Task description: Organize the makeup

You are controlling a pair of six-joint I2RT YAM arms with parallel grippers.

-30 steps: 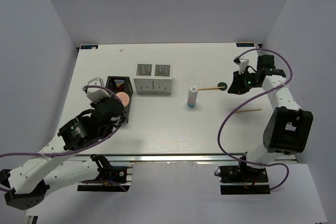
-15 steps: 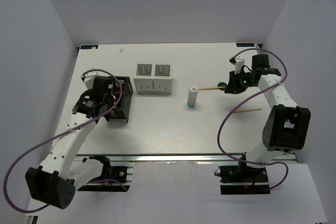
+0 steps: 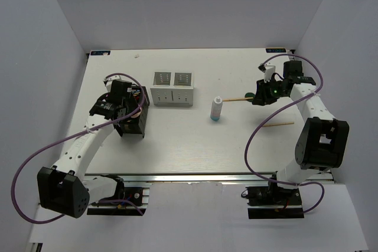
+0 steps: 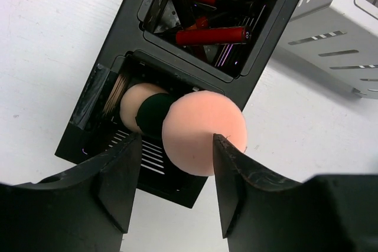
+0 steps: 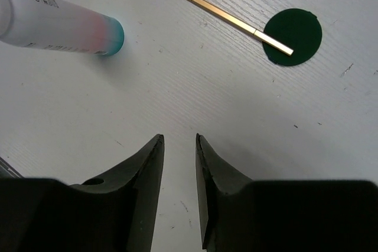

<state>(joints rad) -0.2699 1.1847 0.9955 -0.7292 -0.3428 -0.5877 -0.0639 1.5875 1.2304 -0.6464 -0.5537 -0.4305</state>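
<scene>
On our white table (image 3: 177, 151) stand a black holder (image 3: 137, 126), white box (image 3: 172, 89) and bottle (image 3: 217, 109). We see two sticks (image 3: 278, 124) and a green disc (image 3: 250, 94) lying farther right.

The holder (image 4: 248, 81) was seen to be black, with red-and-black tubes (image 4: 209, 35) in its far compartment and, in its near one, peach-pink pads (image 4: 204, 131) parted by a dark disc (image 4: 155, 116) beside pale wooden sticks (image 4: 115, 92). Right of the holder a white slotted box (image 4: 336, 33) was shown. Farther right, a white bottle (image 5: 53, 25) shading through pink into a teal base, a golden stick (image 5: 227, 17) and a dark green disc (image 5: 293, 36) were set against the white, fine-grained table (image 5: 177, 98).
</scene>
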